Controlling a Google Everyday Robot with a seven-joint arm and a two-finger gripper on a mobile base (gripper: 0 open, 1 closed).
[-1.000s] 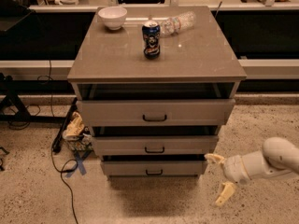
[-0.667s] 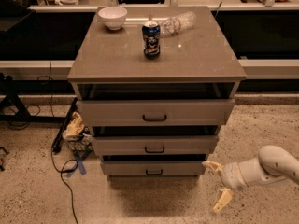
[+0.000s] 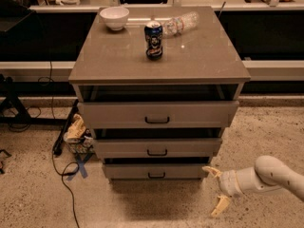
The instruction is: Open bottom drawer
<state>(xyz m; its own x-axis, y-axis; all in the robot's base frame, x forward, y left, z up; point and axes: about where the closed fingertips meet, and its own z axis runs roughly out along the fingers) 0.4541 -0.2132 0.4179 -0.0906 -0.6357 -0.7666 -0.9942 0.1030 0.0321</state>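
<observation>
Centre of the scene: a grey-beige cabinet (image 3: 118, 115) with three stacked drawers under a flat worktop (image 3: 199, 61). Lowest of the three, down by the speckled floor (image 3: 266, 127): the bottom drawer (image 3: 128, 171), with a shallow flat front and a small black bar handle (image 3: 156, 175) at mid-front. Sits set back under the middle drawer (image 3: 190, 147), with a dark gap between the two fronts. Above that, the tall-fronted top drawer (image 3: 199, 114), again with a dark gap over it, beneath the worktop's edge.

Low on the near right: the tool (image 3: 214, 189), pale, on a thick white arm (image 3: 273, 175) reaching in from the right edge. Spread wide, gripping nothing, one fingertip (image 3: 211, 171) up, the other down toward the floor. Hangs just right of the bottom drawer's right end, about level with its front and well apart from the handle. Upper fingertip just beside the drawer's corner; cannot tell whether touching.

On the worktop: a white bowl (image 3: 114, 17) at the far left, a dark drink can (image 3: 153, 40) upright near the middle, and a clear plastic bottle (image 3: 180, 23) on its side just beyond and right of the can. Left of the cabinet, on the floor: a crumpled bag (image 3: 76, 129), black cables (image 3: 64, 184) and a cross of blue tape (image 3: 81, 164).
</observation>
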